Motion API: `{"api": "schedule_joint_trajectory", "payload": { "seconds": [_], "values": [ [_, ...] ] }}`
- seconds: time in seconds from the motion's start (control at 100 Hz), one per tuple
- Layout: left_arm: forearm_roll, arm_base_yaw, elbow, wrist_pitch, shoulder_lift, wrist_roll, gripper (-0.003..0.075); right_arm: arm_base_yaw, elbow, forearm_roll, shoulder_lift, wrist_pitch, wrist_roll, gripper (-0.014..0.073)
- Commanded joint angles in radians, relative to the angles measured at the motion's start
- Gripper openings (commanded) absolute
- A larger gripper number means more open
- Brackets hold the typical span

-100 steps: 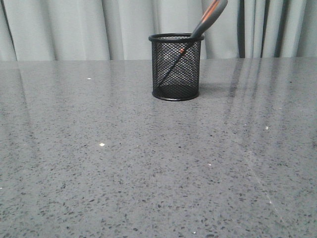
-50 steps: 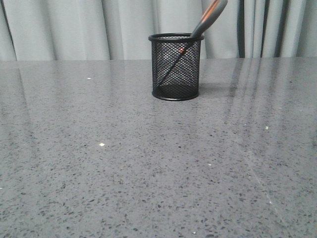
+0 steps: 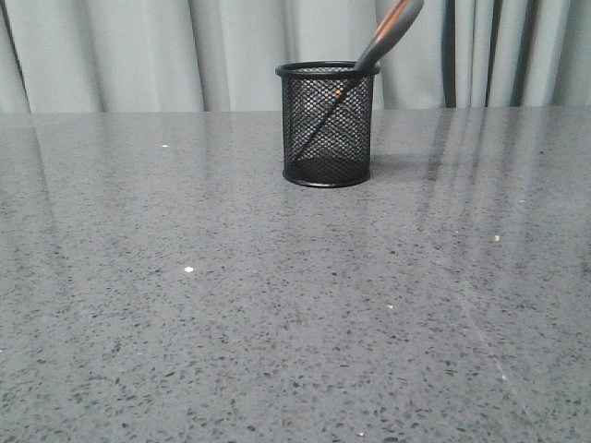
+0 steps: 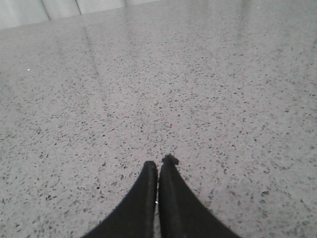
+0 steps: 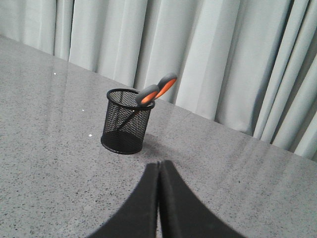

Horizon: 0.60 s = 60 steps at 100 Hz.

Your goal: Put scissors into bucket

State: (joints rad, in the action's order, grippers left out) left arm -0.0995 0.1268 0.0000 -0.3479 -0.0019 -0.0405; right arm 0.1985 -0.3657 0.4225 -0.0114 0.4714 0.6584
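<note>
The black wire-mesh bucket stands upright at the back middle of the grey table. The scissors stand inside it, blades down, with the grey and orange handles leaning out over the right rim. The right wrist view shows the bucket and the scissors ahead of my right gripper, which is shut, empty and well apart from them. My left gripper is shut and empty over bare table. Neither gripper shows in the front view.
The grey speckled table stretches in front of the bucket. Pale curtains hang behind the table's back edge.
</note>
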Motion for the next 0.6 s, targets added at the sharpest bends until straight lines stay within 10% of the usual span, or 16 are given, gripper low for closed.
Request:
{"api": "schedule_joint_trajectory", "payload": {
  "seconds": [0.0, 0.59],
  "values": [
    [0.013, -0.002, 0.039, 0.029, -0.028, -0.001, -0.0019, -0.003, -0.023, 0.015, -0.013, -0.074, 0.001, -0.0048],
    [0.013, -0.002, 0.039, 0.029, -0.028, -0.001, -0.0020, -0.003, 0.022, 0.015, -0.013, -0.074, 0.001, -0.0048]
  ]
}}
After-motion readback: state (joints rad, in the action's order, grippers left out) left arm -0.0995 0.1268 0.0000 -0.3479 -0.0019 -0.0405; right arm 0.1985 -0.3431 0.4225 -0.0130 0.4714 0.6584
